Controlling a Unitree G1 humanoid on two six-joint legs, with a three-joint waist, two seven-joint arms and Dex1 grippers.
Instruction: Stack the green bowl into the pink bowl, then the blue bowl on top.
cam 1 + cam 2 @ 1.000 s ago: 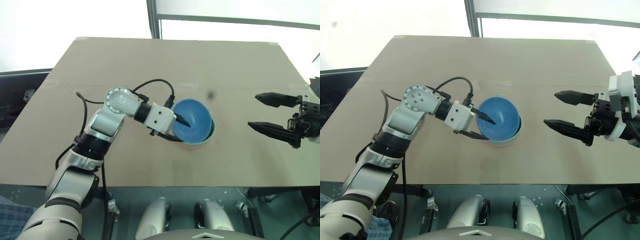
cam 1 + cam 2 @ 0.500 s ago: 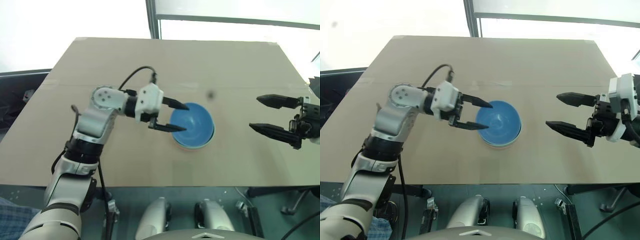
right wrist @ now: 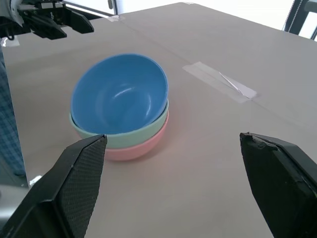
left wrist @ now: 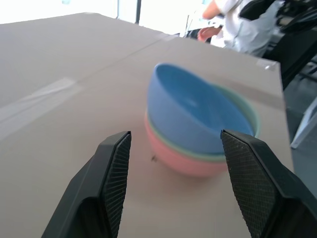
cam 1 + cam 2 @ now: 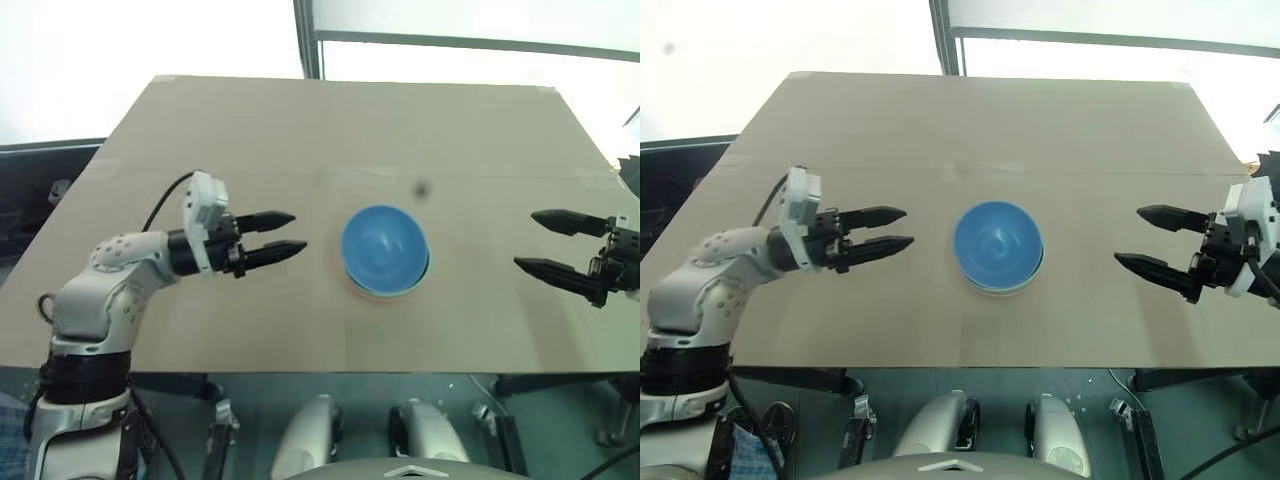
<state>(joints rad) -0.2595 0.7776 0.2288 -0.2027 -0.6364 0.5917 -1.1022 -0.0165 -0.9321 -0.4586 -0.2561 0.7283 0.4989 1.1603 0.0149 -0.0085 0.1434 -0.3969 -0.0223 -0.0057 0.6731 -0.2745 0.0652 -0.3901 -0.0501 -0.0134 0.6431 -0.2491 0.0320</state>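
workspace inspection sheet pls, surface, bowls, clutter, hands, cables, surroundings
surface: tan table, flat, with a clear tape strip and a small dark spot
job's things: blue bowl on top, tilted, nested in the green bowl, which sits in the pink bowl; stack complete, mid-table
clutter: nothing seen
hands: left hand empty, fingers parted, beside the stack and clear of it; right hand empty, wide open, apart from the stack on the other side
cables: black cable looping along the left wrist, off the bowls
surroundings: bright windows beyond the far edge; a person past the table in the left wrist view
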